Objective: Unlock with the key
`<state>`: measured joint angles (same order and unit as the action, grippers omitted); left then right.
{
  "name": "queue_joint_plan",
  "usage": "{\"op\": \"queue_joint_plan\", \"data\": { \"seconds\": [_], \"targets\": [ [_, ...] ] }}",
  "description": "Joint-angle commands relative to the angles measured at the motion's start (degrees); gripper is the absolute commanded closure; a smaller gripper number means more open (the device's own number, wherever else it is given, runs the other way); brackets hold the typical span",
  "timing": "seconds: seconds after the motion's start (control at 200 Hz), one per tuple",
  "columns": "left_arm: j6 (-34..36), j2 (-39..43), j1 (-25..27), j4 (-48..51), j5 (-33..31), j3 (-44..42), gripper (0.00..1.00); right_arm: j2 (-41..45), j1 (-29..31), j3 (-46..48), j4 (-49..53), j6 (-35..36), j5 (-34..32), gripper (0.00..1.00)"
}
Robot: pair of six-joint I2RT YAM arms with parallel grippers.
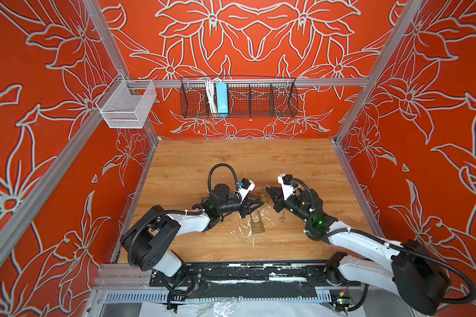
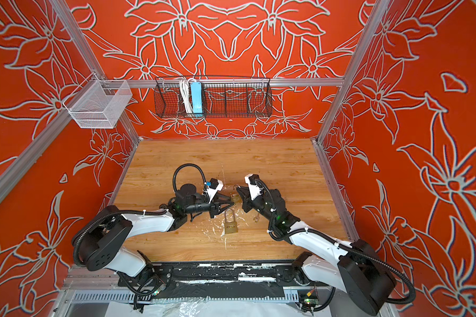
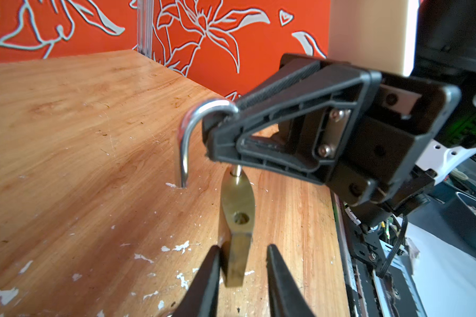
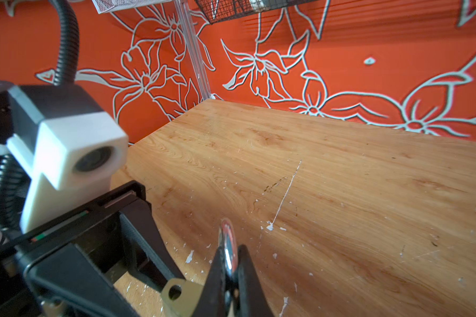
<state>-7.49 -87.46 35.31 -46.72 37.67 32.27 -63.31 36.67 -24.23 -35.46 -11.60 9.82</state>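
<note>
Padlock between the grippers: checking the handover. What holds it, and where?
The right gripper grips the padlock by its open shackle; the left gripper's jaws stand apart around it.

White arm shells [image 1: 188, 221], black joints [image 1: 154, 247] and ribbed cables [image 1: 222, 165] — green lights [image 3: 470, 125], white wrist cameras [image 4: 74, 153]

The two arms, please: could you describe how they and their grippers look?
The left arm and right arm have white shells, black joints and ribbed black hoses. Green lights glow near the wrists. The left gripper and right gripper have black triangular fingers under a white camera housing.
</note>
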Motion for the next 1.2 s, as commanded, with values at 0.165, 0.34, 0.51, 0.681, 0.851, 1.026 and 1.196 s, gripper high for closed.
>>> {"op": "queue_joint_plan", "data": {
  "seconds": [0.165, 0.34, 0.51, 0.681, 0.851, 1.026, 1.196],
  "targets": [
    [-1.72, -2.23, 0.00, -3.72, 0.62, 0.54, 0.65, 0.05, -0.26, -0.11, -3.82, -0.27, -0.56, 1.00],
    [-4.32, -4.23, 0.93, -11.56, -4.92, -1.65, 0.63, -1.06, -0.28, -0.55, -3.96, -0.84, 0.18, 1.00],
    [-4.74, -6.21, 2.53, -15.91, -8.10, -2.40, 0.67, -2.38, -0.26, -1.17, -3.34, -1.34, -0.59, 1.00],
    [-4.29, -7.26, 3.88, -17.25, -9.36, -2.30, 0.67, -3.47, -0.28, -1.69, -3.08, -1.83, -0.59, 1.00],
    [-3.72, -7.98, 4.68, -19.22, -10.73, -2.80, 0.87, -4.37, -0.27, -1.94, -2.95, -2.12, -1.01, 1.00],
    [-2.78, -7.32, 4.70, -16.83, -13.54, -2.74, 1.00, -3.36, -0.28, -1.54, -2.35, -2.20, -3.88, 1.00],
    [-1.53, -3.60, 4.72, -6.92, -18.49, -1.19, 1.00, -2.01, -0.27, -1.17, -0.98, -2.26, -7.45, 0.72]
  ]
}}
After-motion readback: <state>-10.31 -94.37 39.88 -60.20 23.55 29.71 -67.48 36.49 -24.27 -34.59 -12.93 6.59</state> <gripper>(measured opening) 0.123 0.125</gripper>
